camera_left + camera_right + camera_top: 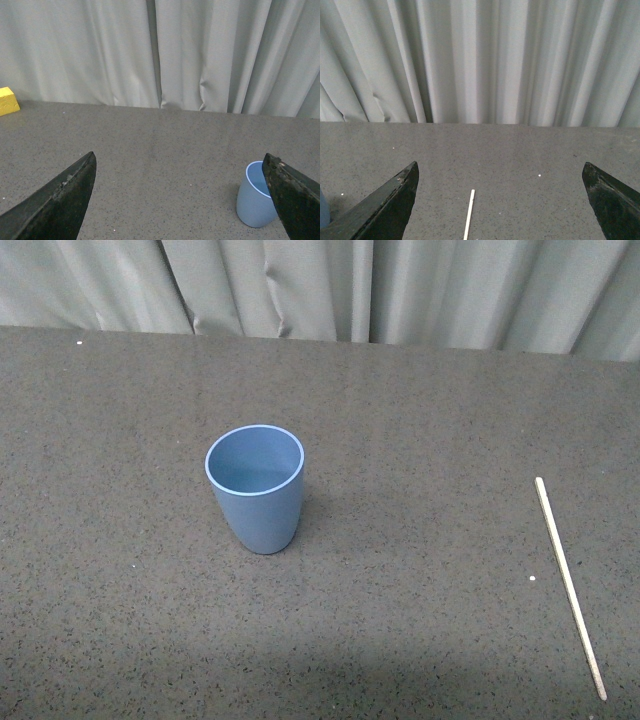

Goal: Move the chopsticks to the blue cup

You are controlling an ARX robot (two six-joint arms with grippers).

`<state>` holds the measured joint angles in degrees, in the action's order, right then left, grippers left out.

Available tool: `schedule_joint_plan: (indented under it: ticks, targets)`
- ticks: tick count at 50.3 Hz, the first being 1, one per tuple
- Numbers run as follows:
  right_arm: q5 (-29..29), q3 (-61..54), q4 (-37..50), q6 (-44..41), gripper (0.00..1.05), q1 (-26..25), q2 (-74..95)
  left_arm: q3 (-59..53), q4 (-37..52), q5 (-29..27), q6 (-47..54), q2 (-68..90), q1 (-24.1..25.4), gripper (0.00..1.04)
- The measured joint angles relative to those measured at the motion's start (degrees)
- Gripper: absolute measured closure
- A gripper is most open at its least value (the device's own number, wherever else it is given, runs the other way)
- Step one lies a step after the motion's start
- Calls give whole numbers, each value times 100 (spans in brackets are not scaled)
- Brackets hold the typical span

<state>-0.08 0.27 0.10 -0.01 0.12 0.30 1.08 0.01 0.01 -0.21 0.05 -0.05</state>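
Both spread, empty: left pincer, right pincer; chopstick cropped in right wrist view; blue cup upright.

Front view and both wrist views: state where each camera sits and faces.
Front view: on the body, looking down at the table, blue cup and chopstick; no arm shows.
Left wrist view: low over the table, facing the curtain; open left gripper shows.
Right wrist view: likewise facing the curtain; open right gripper shows.
Shared: cup in front and left wrist; chopstick in front and right wrist.
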Motion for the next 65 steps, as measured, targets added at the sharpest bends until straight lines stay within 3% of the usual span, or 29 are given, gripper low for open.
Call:
schedule_joint_plan:
  ticks: [57, 62, 65]
  targets:
    - [0, 0, 0, 2, 9, 0, 0, 0, 0, -2, -2, 0, 0, 7]
    - [1469, 195, -538, -1154, 9, 518, 496, 0, 0, -9, -2, -2, 0, 7]
    - [1311, 304, -557, -1478, 9, 544, 979, 0, 0, -4, -2, 0, 0, 7]
